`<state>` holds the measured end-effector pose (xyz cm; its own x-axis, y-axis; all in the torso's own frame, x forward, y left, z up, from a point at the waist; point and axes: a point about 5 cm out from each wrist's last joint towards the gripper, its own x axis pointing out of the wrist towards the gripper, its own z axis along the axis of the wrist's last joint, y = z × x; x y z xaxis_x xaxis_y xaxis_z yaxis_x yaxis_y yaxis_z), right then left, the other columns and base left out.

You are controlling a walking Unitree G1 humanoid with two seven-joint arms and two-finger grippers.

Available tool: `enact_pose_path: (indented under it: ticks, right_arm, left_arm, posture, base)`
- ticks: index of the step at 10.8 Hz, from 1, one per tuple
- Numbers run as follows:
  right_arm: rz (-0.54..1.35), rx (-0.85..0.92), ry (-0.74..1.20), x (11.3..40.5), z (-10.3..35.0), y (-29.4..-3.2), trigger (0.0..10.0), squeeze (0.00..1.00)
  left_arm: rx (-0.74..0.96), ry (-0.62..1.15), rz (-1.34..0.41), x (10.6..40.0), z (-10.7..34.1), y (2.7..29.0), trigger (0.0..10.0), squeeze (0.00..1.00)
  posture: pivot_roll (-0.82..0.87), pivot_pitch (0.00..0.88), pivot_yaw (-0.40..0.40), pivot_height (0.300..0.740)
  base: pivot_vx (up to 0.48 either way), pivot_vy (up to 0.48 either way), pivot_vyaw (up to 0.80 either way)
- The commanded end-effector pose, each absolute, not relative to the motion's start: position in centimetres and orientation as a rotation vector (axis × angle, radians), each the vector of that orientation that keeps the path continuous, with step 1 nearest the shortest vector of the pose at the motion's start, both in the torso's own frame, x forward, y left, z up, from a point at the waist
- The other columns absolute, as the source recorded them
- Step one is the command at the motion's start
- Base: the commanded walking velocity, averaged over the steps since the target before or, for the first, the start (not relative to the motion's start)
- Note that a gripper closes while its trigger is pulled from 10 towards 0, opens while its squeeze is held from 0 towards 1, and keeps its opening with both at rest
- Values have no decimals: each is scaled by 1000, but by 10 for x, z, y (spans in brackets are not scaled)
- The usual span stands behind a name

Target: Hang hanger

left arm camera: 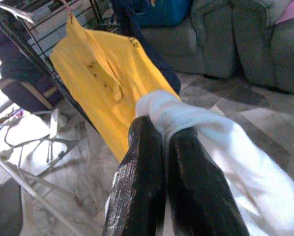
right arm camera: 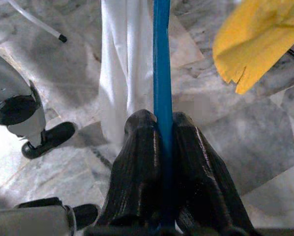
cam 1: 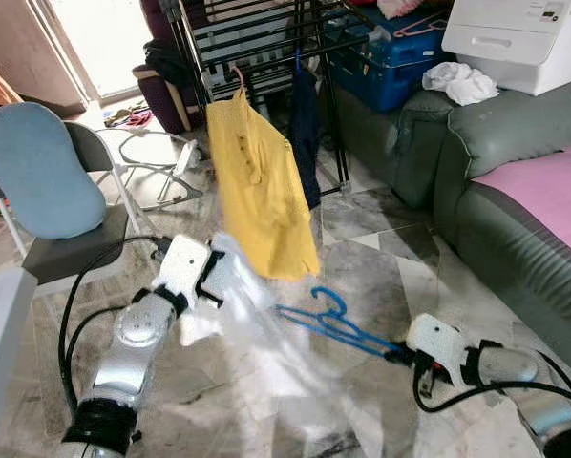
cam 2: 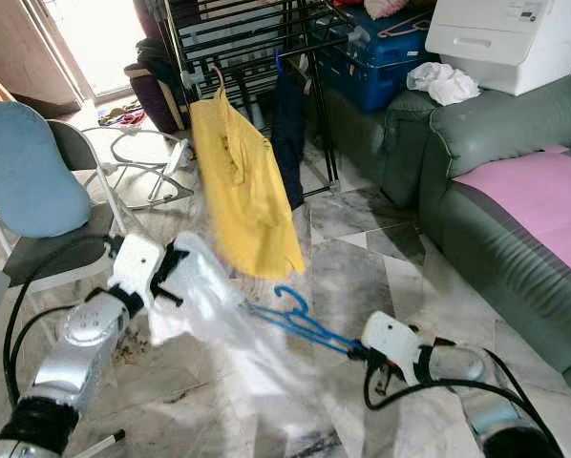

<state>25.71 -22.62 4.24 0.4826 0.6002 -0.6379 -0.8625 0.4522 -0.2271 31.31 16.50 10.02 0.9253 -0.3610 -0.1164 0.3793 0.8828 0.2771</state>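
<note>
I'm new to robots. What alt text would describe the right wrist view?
Two black fingers of the right gripper pinch a blue hanger that runs straight ahead over a marble floor, with a white garment hanging beside it and a yellow shirt's corner nearby.

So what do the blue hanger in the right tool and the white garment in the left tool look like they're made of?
The thin blue hanger, pinched in the right tool, looks like smooth moulded plastic: uniform colour, slight sheen, though coated wire is possible. The white garment gripped by the left tool looks like thin, soft woven fabric: it folds and bunches, and light passes through it.
</note>
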Motion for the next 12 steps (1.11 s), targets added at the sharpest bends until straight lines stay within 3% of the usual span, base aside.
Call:
enact_pose_path:
  ticks: [1, 4, 9, 10, 11, 12]
  right_arm:
    - [988, -572, 490, 258, 47, -220, 10000, 0]
    - [1043, -563, 498, 258, 45, -209, 10000, 0]
    - [1123, -532, 549, 249, 47, -208, 10000, 0]
    - [1073, -591, 524, 255, 47, -210, 10000, 0]
    - [837, -762, 432, 279, 50, -218, 10000, 0]
    - [631, -748, 352, 297, 59, -220, 10000, 0]
  left_arm:
    - [325, 49, -355, 317, 107, 174, 10000, 0]
    - [316, 51, -401, 312, 107, 167, 10000, 0]
    - [391, 78, -216, 319, 110, 201, 10000, 0]
    - [414, 90, -151, 320, 110, 210, 10000, 0]
    - [409, 114, -81, 319, 107, 221, 10000, 0]
    - [364, 143, -60, 317, 102, 223, 10000, 0]
  posture:
    - [-95, 0, 177, 740]
    - [-83, 0, 177, 740]
    - [-70, 0, 179, 740]
    - [-67, 0, 183, 740]
    - [-61, 0, 183, 740]
    - [-56, 0, 183, 740]
  base:
    - [0, 0, 0]
    - [0, 0, 0]
    - [0, 0, 0]
    - [0, 0, 0]
    - [0, 0, 0]
    - [0, 0, 0]
